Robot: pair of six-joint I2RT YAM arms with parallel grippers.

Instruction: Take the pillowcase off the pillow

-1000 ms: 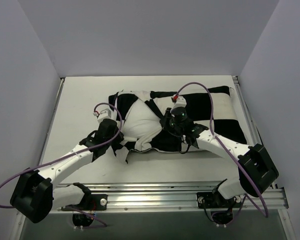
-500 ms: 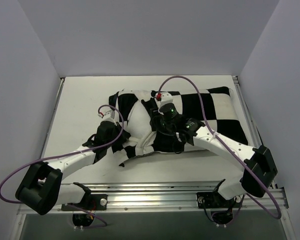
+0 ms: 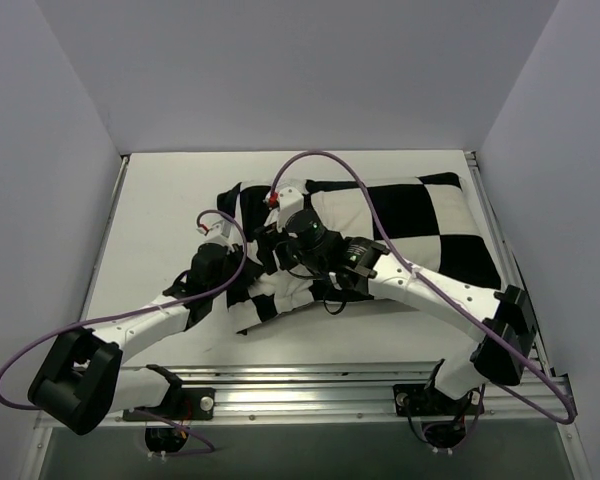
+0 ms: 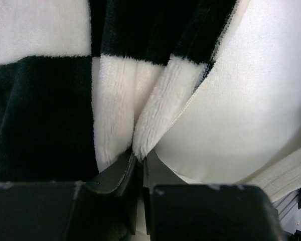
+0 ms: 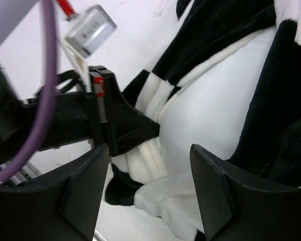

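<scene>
Clamping a fold of the pillowcase (image 4: 115, 100) at its open edge, my left hand (image 4: 139, 163) has both fingers pressed together on the plush checkered fabric, just beside the exposed pillow (image 4: 251, 100). My right hand (image 5: 150, 170) hovers with its fingers apart over the bare white part of the pillow, facing the left hand. The pillowcase covers the right portion of the pillow and is bunched at its left end. Both lie on the desk (image 3: 160, 200), toward its far side.

One pillow (image 5: 215, 100), one pillowcase (image 3: 420, 215) (checkered) — two pincers (image 4: 138, 156) (image 5: 149, 150)
</scene>
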